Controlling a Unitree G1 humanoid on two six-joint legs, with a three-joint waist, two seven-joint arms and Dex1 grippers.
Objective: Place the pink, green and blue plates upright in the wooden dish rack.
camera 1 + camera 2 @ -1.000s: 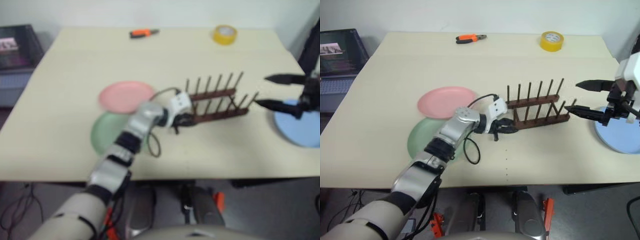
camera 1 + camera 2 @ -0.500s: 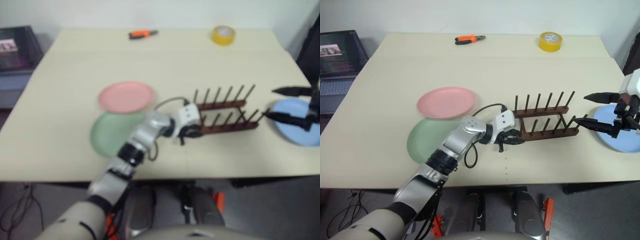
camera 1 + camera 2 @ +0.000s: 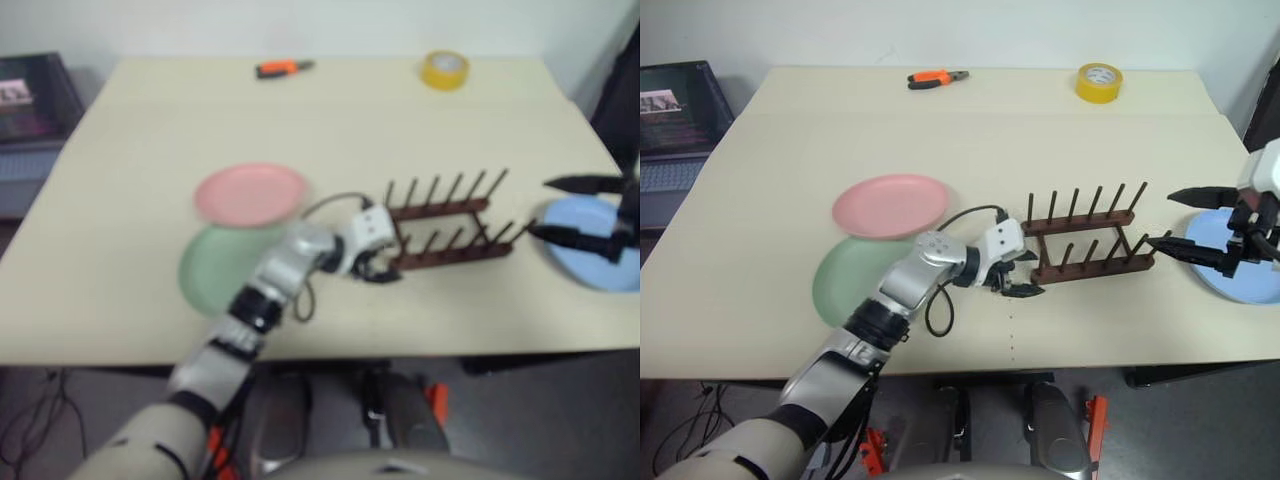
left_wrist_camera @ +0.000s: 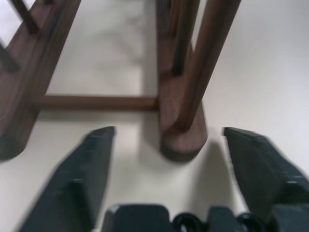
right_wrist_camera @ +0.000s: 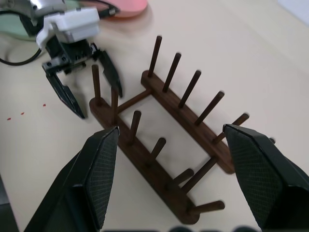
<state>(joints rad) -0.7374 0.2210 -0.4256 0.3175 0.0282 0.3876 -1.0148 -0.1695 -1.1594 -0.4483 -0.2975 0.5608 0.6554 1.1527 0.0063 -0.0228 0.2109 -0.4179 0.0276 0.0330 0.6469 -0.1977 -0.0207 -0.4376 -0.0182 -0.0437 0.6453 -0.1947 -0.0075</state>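
While plates lie flat (table), wooden dish rack [image 3: 1087, 243] stands empty.

The work surface is a rectangular table [image 3: 790, 150] with a pale cream, matte top, evenly lit with only soft shadows. Behind its far edge runs a plain light-coloured wall [image 3: 970, 30]. Off the table's left side a dark laptop [image 3: 675, 120] sits open, screen lit, on a lower surface. Near the far edge lie orange-handled pliers [image 3: 937, 77] and, further right, a roll of yellow tape [image 3: 1099, 82] lying flat. Below the near edge the floor [image 3: 1200, 420] is grey, with dark cables [image 3: 680, 425] trailing at the lower left. A dark object stands at the right margin; its nature cannot be determined.
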